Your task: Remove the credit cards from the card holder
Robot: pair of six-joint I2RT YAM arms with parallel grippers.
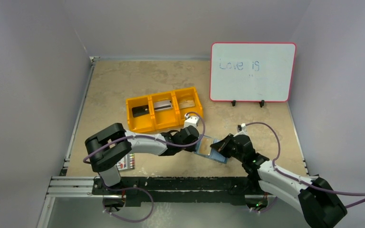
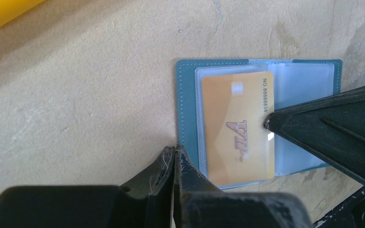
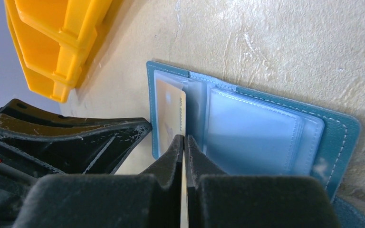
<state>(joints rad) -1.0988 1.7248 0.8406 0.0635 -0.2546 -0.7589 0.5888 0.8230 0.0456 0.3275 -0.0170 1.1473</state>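
The right gripper pinched the gold card inside the open card holder, at four o'clock from the orange bin. The left gripper was closed. Only in the left wrist view could we read "VIP".

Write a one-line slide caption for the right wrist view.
Right gripper pinches a gold card in the open teal card holder, beside the orange bin.
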